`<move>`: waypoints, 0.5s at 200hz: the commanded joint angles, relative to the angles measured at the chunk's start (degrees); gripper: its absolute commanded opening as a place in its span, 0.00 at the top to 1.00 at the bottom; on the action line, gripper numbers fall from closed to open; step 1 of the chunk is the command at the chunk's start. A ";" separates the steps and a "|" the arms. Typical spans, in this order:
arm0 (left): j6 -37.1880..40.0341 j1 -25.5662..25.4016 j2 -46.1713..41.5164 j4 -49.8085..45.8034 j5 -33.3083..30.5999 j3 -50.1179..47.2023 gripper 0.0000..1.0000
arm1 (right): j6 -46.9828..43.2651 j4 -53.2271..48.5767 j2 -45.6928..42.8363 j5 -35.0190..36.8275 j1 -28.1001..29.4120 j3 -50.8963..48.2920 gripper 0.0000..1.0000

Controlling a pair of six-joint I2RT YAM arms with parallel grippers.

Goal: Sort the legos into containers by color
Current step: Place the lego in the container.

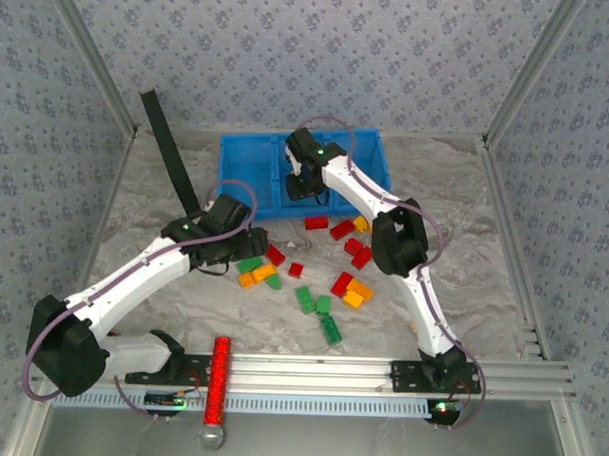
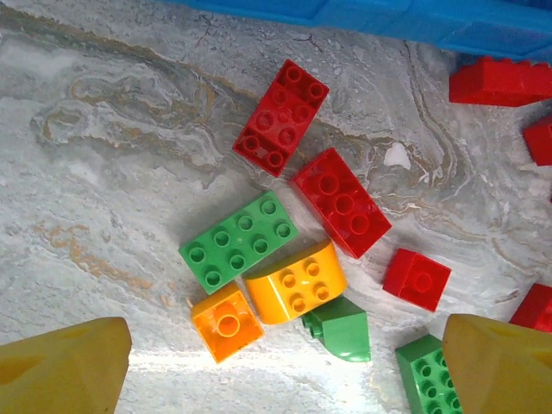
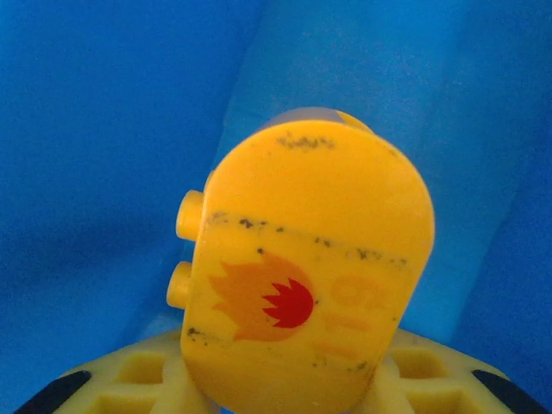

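Holding a yellow flame-printed brick (image 3: 310, 276) clamped in the right fingers (image 3: 129, 379) over the blue bin (image 1: 245, 158), left fingers (image 2: 60, 366) spread wide above loose bricks (image 2: 239, 241) on the surface (image 2: 112, 172); early stage by the look of it, most unsorted.

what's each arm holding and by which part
Right end effector holds a yellow brick with a flame print, pinched at its near end, above the blue bin. Left end effector is open, holding nothing.

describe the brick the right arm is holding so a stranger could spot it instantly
Start at the blue bin at the far side of the table. Above it, the right arm's fingers grip one orange-yellow brick with a rounded end. Unlike the plain bricks lying loose on the table, it carries a printed orange-and-red flame.
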 commanded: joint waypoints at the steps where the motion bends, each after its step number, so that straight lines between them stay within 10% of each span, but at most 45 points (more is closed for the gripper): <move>1: -5.05 0.41 1.95 -0.60 1.90 0.70 0.08 | -0.51 -0.28 2.38 -2.36 -0.56 2.52 0.63; 100: -14.31 0.04 15.95 -8.17 2.46 11.54 0.15 | -0.33 0.47 2.66 -4.30 -0.90 4.56 0.40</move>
